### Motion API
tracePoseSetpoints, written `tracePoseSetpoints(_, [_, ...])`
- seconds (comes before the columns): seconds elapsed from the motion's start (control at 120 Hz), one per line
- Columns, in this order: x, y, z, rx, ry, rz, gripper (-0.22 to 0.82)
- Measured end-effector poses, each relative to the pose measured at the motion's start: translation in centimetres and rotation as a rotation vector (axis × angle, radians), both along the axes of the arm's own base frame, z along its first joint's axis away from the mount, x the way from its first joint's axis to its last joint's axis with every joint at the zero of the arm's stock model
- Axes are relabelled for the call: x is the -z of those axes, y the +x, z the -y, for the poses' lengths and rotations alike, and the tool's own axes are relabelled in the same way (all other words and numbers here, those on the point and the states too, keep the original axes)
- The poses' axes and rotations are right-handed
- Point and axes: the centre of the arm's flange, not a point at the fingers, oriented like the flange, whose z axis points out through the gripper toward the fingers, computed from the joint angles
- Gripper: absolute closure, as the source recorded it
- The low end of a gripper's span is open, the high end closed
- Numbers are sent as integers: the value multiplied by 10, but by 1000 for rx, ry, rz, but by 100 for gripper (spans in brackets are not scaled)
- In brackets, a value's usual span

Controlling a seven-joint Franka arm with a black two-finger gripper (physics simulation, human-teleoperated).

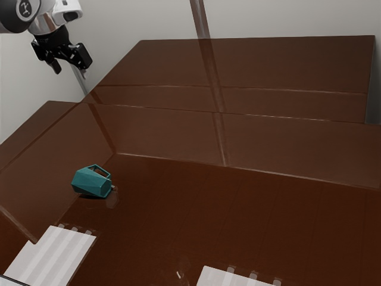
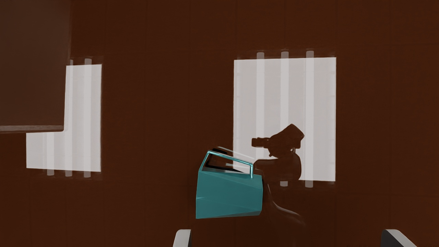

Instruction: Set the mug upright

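Mug: We see the blue-green mug (image 1: pixel 92 183) lying on its side on the shiny brown tabletop (image 1: pixel 178 220), at about eight o'clock from the middle of the exterior view.
Mug handle: The handle (image 1: pixel 100 170) sticks up, toward one o'clock from the mug's body.
Our gripper: Our black gripper (image 1: pixel 71 71) is up high, near twelve o'clock from the mug and well apart from it.
Our fingers: They are wide apart, with nothing held. In the wrist view, the mug is nearer to one fingertip (image 2: pixel 183 238) than to the other.
Our arm: The arm (image 1: pixel 18 15) comes in from ten o'clock in the exterior view.
White patches: One striped white patch (image 1: pixel 50 256) is at seven o'clock from the mug; another striped white patch (image 1: pixel 229 278) is at four o'clock.
Wall: It is pale (image 1: pixel 297 18).
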Motion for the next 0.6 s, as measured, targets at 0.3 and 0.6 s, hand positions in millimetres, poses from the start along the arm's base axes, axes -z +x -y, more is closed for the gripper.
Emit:
tracePoseSetpoints(0.3, [17, 3, -4, 15, 0, -27, 0])
tracePoseSetpoints(0.6, [80, 27, -33, -71, -222, -105, 0])
